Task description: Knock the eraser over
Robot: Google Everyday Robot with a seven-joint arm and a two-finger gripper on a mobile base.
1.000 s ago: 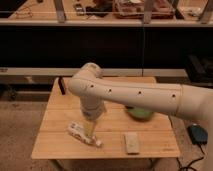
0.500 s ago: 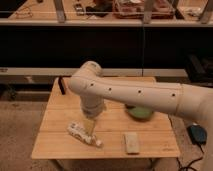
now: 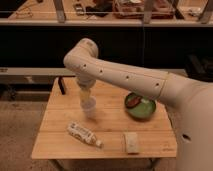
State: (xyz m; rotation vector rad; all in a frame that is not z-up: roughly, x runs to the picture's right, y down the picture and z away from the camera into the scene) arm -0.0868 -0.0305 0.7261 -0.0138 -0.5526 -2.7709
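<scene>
Green bowl (image 3: 140, 106) w/ brown item (image 3: 134, 101) inside; jaws apart by clear cup (image 3: 89, 108)

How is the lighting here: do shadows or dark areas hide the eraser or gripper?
Camera view: light on the table is dim and warm, nearly black behind it. Camera view: the dark eraser at the table's back-left edge stands out clearly. Camera view: the gripper, hanging over the clear cup, is lit without glare.
</scene>
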